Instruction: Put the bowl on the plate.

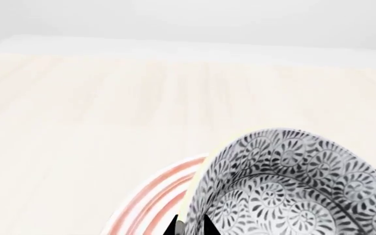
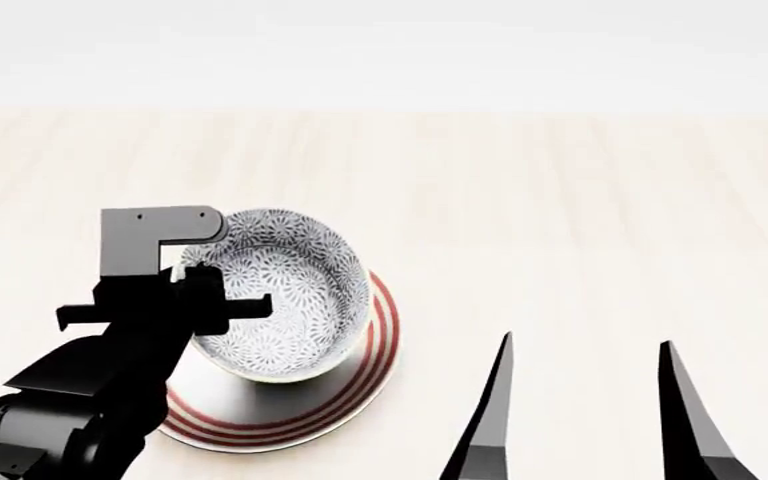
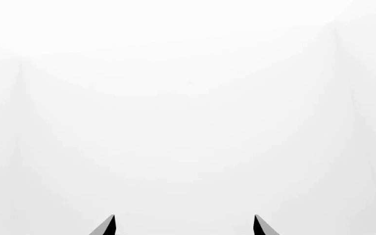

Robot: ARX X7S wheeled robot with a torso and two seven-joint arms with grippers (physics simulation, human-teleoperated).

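Note:
The bowl (image 2: 291, 290), white with a dense grey-blue floral pattern, hangs tilted over the plate (image 2: 373, 372), which is white with red rings. I cannot tell whether the two touch. My left gripper (image 2: 215, 300) is shut on the bowl's near-left rim. In the left wrist view its two dark fingertips pinch that rim, at the left gripper (image 1: 191, 223), with the bowl (image 1: 293, 186) on one side and the plate (image 1: 156, 197) behind it. My right gripper (image 2: 584, 342) stands open to the right of the plate with nothing in it. The right wrist view shows only the right gripper (image 3: 183, 216) against blank white.
Bowl and plate are on a pale wooden tabletop (image 2: 571, 200) that runs wide to the back and right. A plain white wall (image 2: 384, 50) lies beyond its far edge. Nothing else stands on it in view.

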